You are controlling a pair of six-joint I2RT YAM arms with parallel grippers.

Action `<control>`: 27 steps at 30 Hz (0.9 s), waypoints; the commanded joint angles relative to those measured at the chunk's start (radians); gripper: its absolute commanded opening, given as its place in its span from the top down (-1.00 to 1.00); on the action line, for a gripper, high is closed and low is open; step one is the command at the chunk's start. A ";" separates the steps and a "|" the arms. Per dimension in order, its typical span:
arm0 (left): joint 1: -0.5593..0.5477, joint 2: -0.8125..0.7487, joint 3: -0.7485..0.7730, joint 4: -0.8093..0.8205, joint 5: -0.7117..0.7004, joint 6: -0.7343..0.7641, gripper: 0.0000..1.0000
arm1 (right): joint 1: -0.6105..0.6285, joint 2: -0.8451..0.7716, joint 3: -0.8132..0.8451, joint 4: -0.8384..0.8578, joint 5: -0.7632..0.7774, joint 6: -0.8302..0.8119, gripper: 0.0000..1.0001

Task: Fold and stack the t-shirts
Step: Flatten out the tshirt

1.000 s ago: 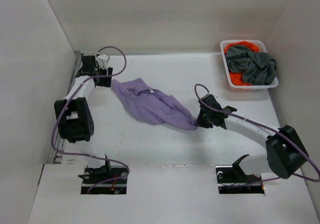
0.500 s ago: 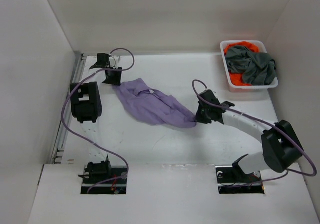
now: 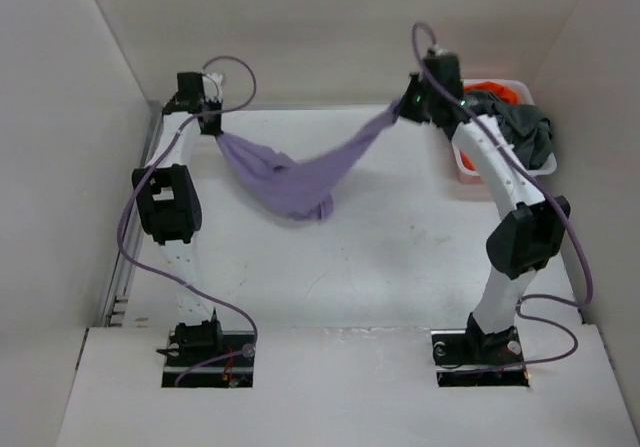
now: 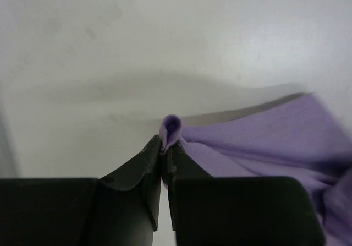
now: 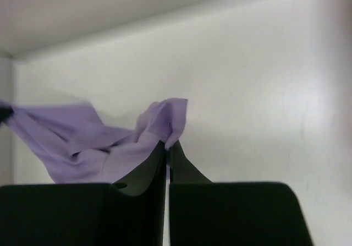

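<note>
The lavender t-shirt [image 3: 290,172] hangs between both arms, its middle still resting on the table. My left gripper [image 3: 212,125] at the back left is shut on one corner of it; the left wrist view shows a pinched fold of lavender t-shirt [image 4: 171,129] between the left gripper [image 4: 165,145] tips. My right gripper [image 3: 403,107], raised at the back right, is shut on the other end; in the right wrist view the lavender t-shirt [image 5: 165,119] sticks up from the right gripper [image 5: 168,146]. The dark grey t-shirt [image 3: 520,132] and the orange t-shirt [image 3: 495,89] lie crumpled in the basket.
A white mesh basket [image 3: 465,172] stands at the back right corner, partly behind the right arm. White walls close in the table on the left, back and right. Purple cables loop off both arms.
The left gripper has shut on the shirt's left corner. The right arm swung up and back toward the basket, lifting the right end of the shirt off the table and stretching it between the two grippers.
</note>
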 commanded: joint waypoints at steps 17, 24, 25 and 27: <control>0.004 -1.011 -0.810 0.055 -0.040 0.304 0.87 | 0.130 -0.696 -0.861 0.266 0.056 0.141 0.92; 0.027 -1.131 -1.105 -0.034 -0.037 0.381 0.05 | 0.300 -0.771 -1.171 0.328 0.094 0.307 0.27; 0.039 -1.151 -1.108 -0.048 -0.037 0.393 -0.05 | 0.302 -0.800 -1.193 0.320 0.099 0.314 0.21; 0.063 -1.171 -1.105 -0.068 -0.041 0.420 -0.13 | 0.293 -0.855 -1.220 0.294 0.111 0.319 0.11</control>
